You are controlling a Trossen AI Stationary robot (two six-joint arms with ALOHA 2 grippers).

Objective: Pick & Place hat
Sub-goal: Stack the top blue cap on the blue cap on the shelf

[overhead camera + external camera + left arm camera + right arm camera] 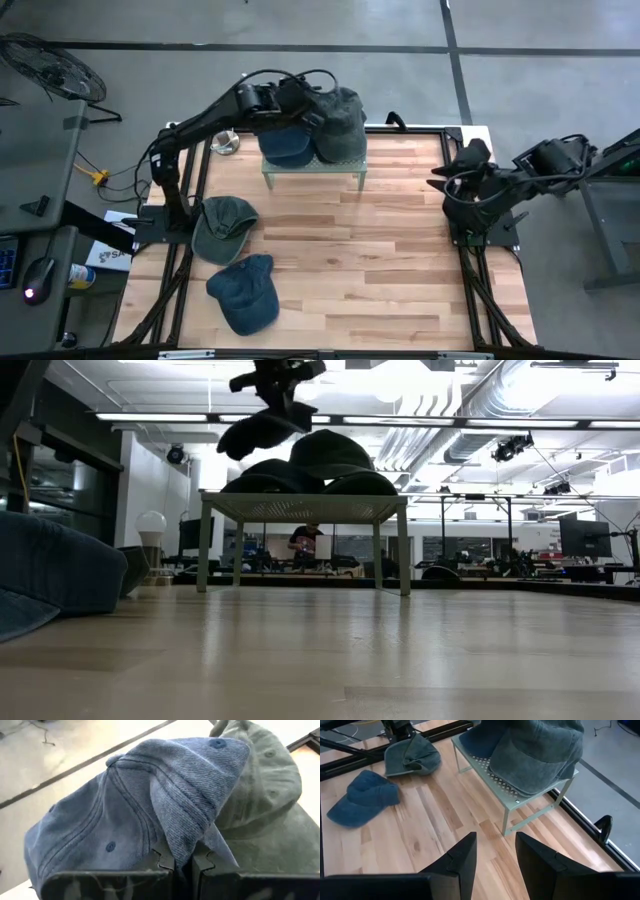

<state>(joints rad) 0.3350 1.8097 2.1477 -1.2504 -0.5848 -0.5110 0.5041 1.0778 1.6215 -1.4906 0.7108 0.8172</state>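
Left claw (182,862), pinched on a blue hat (150,805), hangs directly above the hat-laden shelf (312,166); right claw (495,852) gapes, idle, farther off.

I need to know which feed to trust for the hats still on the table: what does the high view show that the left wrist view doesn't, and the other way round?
Only the high view shows the green hat and blue hat lying on the table, the rack, and the right gripper waiting at the table's right edge. Only the left wrist view shows the left gripper shut on a fold of the held blue hat. Both show that hat beside a green hat on the rack.
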